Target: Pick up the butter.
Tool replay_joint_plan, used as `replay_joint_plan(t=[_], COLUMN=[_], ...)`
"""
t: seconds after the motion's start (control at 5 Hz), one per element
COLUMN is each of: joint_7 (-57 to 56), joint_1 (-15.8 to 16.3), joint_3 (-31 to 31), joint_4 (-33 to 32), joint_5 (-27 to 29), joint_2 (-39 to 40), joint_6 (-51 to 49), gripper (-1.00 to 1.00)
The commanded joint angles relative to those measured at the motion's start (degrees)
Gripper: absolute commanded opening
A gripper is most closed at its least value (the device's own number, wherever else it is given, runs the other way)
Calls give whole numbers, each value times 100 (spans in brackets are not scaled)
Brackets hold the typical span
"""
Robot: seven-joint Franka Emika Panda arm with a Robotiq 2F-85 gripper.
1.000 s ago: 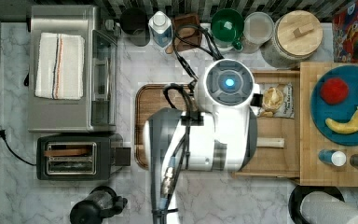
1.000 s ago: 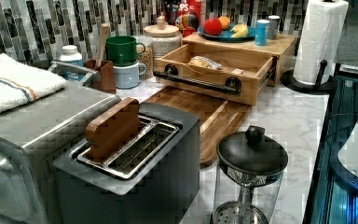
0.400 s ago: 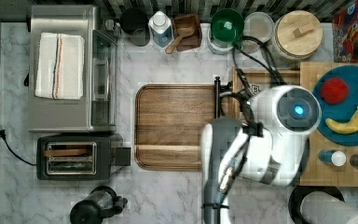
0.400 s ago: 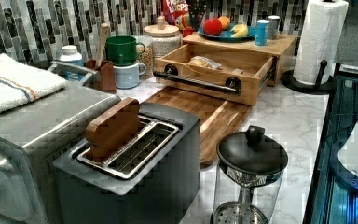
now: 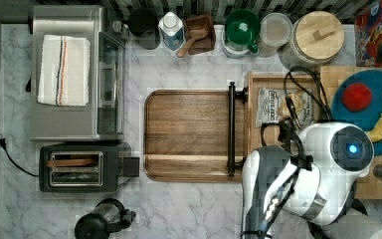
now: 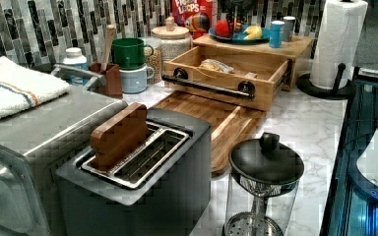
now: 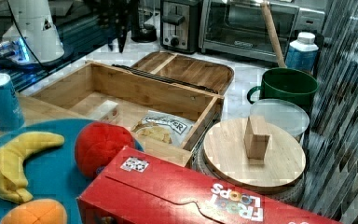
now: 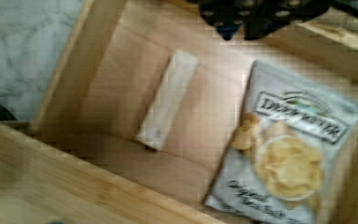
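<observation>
Marble desk point(image 5: 194, 209) carries an open bamboo drawer point(image 8: 93, 56). On its floor lies the small pale cream wrapped butter stick point(image 8: 168, 99), just beside a white printed chip bag point(image 8: 289, 154), apart from the walls. It looks light, fairly firm, with a slick wrapper; pinching across the narrow sides at mid-length seems best. Whether the tool is open, I cannot tell.

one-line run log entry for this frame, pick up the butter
phase: approach | arm: above open drawer | butter: flat on drawer floor, beside chip bag, apart | contact: none | gripper state: cannot tell
</observation>
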Motion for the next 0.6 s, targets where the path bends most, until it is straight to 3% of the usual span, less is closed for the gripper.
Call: replay_joint_plan(t=[0.2,0.6], joint_7=[1069,1598], joint_1=[-197,-292], joint_3=[-12,-159], joint_4=[-87,-245], joint_5=[129,134], joint_2=[305,614], joint_6=[514,803], gripper=[100,100])
